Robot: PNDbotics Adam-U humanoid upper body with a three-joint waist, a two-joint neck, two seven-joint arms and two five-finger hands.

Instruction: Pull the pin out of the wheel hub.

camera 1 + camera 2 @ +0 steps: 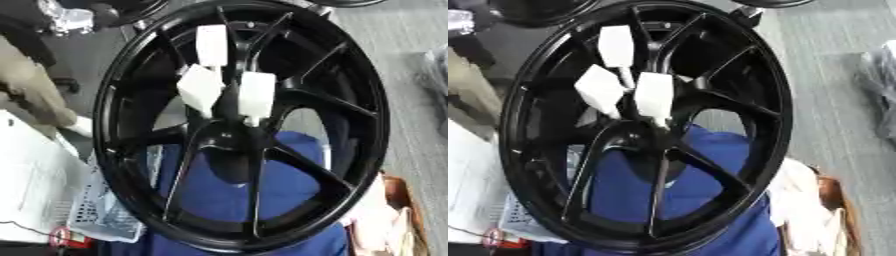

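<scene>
Black wheel hub [241,125] fills view | three white pins [257,95] at centre | fingers unseen: cannot tell

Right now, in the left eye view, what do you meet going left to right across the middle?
White papers → black wheel hub's left rim → left white block → right white block → wheel hub's right rim → grey floor. No robot hand shows across the middle.

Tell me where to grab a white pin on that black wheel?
Probably the wide white head of the lower right pin, approached from the front. The heads stand out from the black wheel hub, and their thin stems point into it.
</scene>
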